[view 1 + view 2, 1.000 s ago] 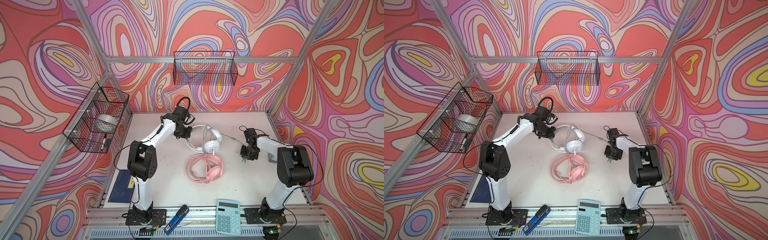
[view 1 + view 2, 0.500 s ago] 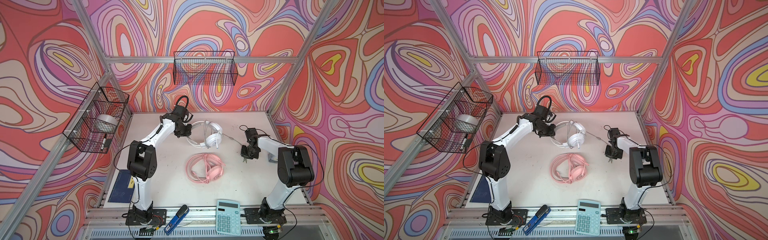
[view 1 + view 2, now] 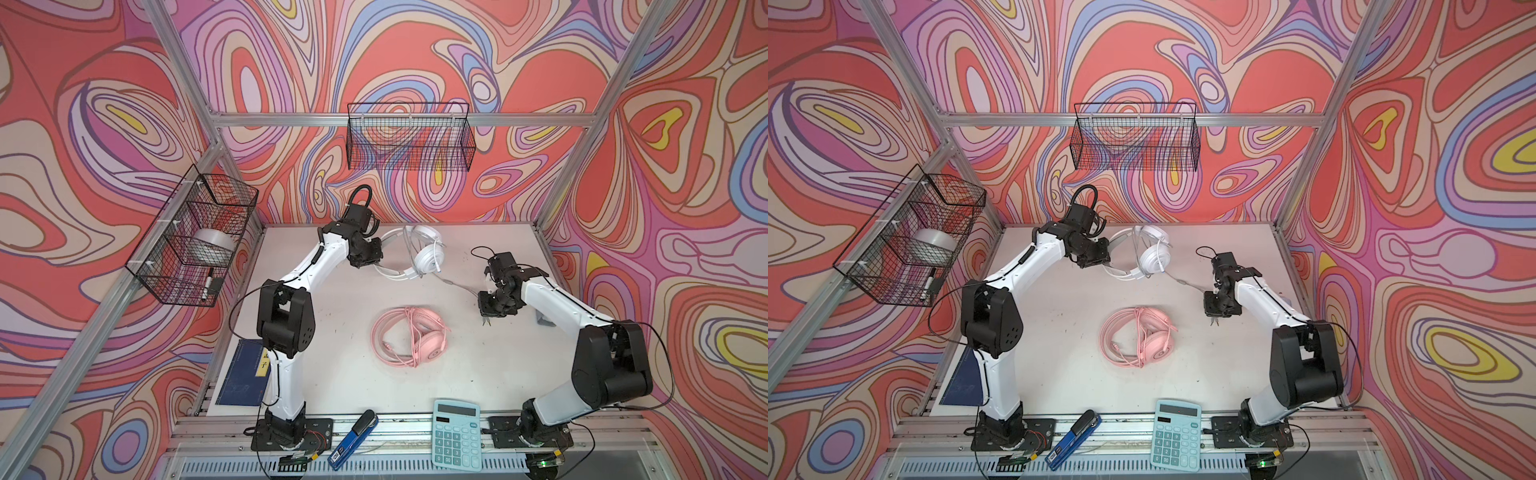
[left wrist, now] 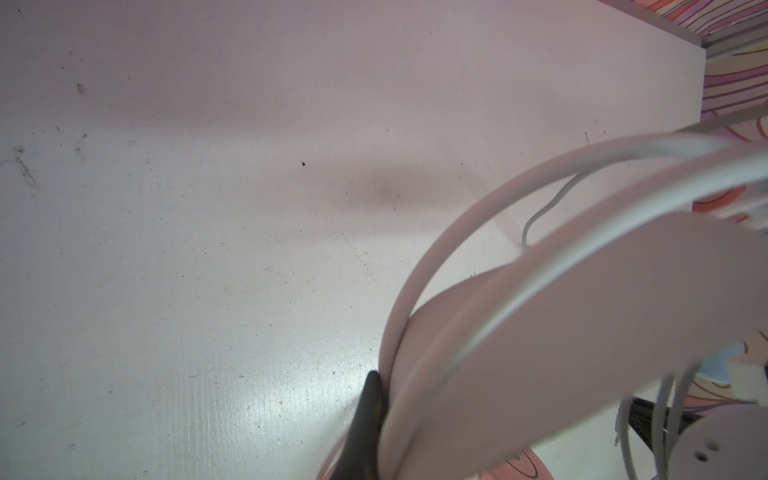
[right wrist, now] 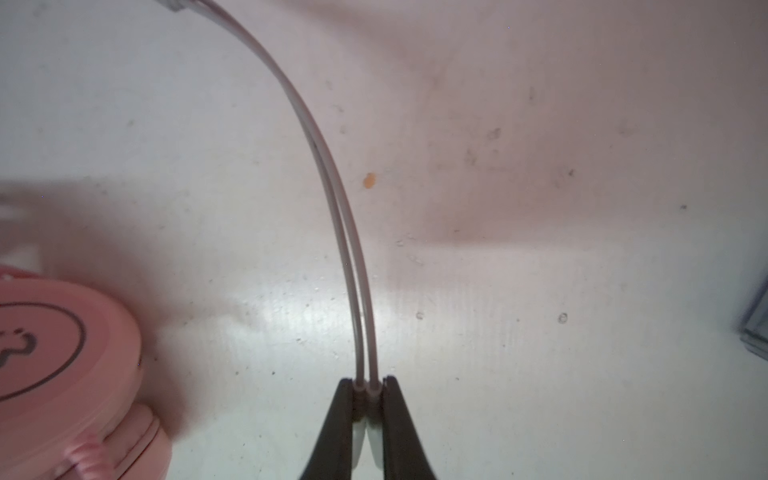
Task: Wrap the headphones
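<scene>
The white headphones hang tilted near the back of the table. My left gripper is shut on their headband; in the left wrist view only one dark finger shows against the band. Their grey cord runs in a curve to my right gripper, which is shut on two strands of it. The pink headphones lie mid-table with their cord coiled round them, and one pink earcup shows beside the right gripper.
A teal calculator and a blue stapler lie on the front rail. A dark blue book sits at the front left. Wire baskets hang on the left wall and the back wall. A small grey object lies under the right arm.
The left gripper has carried the white headphones toward the back of the table and turned them. The right gripper has closed on the grey cord.
</scene>
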{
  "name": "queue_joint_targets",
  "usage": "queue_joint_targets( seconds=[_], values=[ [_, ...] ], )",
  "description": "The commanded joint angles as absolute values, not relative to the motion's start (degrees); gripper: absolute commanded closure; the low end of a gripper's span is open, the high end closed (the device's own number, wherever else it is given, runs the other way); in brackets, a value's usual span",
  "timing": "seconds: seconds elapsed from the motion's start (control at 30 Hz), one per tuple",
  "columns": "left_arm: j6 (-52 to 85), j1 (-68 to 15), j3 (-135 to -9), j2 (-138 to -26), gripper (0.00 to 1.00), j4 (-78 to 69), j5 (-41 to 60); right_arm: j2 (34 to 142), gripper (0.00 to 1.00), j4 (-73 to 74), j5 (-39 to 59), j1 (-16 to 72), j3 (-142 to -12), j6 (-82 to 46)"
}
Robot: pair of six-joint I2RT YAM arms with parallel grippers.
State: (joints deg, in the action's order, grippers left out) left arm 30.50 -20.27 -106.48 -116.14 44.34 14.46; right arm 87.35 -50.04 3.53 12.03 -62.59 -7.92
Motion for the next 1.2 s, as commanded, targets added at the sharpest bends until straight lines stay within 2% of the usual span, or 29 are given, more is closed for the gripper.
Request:
queue_joint_targets(
  seconds=[0.0,0.33,0.57,0.9,1.0,1.17],
  values=[
    [34.6,-20.1,-110.0,-117.2,1.0,44.1,11.3,84.1,1.0,-52.9,5.1,16.7,-65.1,-2.4],
    [35.0,-20.2,-118.5,-122.1,1.0,51.1,2.8,78.5,1.0,-54.7,8.4,21.2,-72.6,4.6],
    [34.7,-20.1,-119.4,-123.1,1.0,51.8,2.5,76.4,1.0,-55.7,8.0,21.5,-75.6,8.6],
    [33.8,-20.1,-119.7,-124.4,1.0,51.1,3.4,85.7,1.0,-57.6,1.6,20.9,-74.7,-6.6],
    [33.8,-20.1,-119.7,-124.6,1.0,51.2,3.7,86.7,0.83,-54.4,3.3,20.8,-72.4,-13.7],
    [33.6,-20.1,-119.4,-124.8,1.0,51.1,3.8,87.1,0.74,-45.8,8.7,20.9,-63.9,-25.6]
  ],
)
